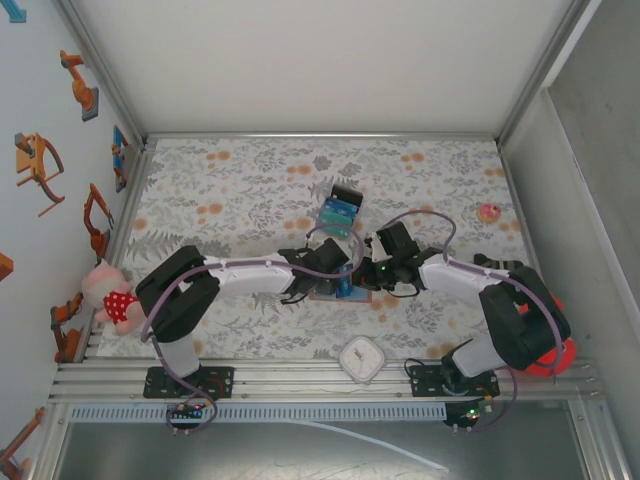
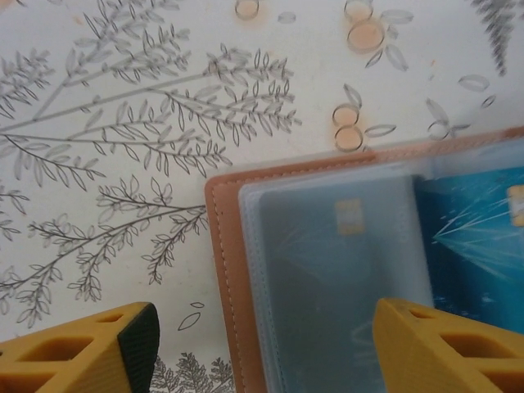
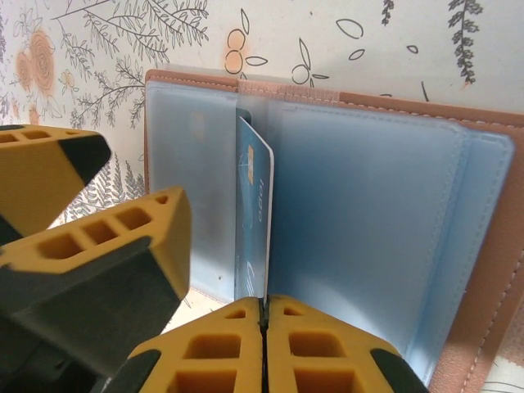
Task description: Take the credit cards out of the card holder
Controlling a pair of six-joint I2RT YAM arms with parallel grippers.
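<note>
Finds the card holder (image 1: pixel 348 292) lying open on the floral counter (image 1: pixel 230 190), in the near half, between the two wrists. Shows terracotta-brown leather round its rim and pale blue-grey clear sleeves inside.

Pinches a light blue card (image 3: pixel 255 213) in the right gripper (image 3: pixel 264 323), with fingers pressed together on the card's near edge. Holds it upright on its long edge, rising from between two sleeves near the holder's fold, with its far end down among the sleeves.

Spreads the left gripper (image 2: pixel 262 352) wide. Sets one of its fingers (image 2: pixel 434 348) over a sleeve page of the holder and the other over bare counter just beside the leather edge. Cannot tell whether either finger touches what lies under it.

Shows, through the left wrist camera, a greyish card (image 2: pixel 336 254) inside a clear sleeve and a teal card (image 2: pixel 479 237) on the page next to it.

Finds a small pile of cards (image 1: pixel 336 214) farther out on the counter, apart from the holder, teal and blue, with a black card (image 1: pixel 347 194) at its far end.

Also takes in a white square object (image 1: pixel 360 358) at the near edge between the arm bases, a plush doll (image 1: pixel 110 295) at the left edge, and a pink round thing (image 1: pixel 489 212) far to the right.
</note>
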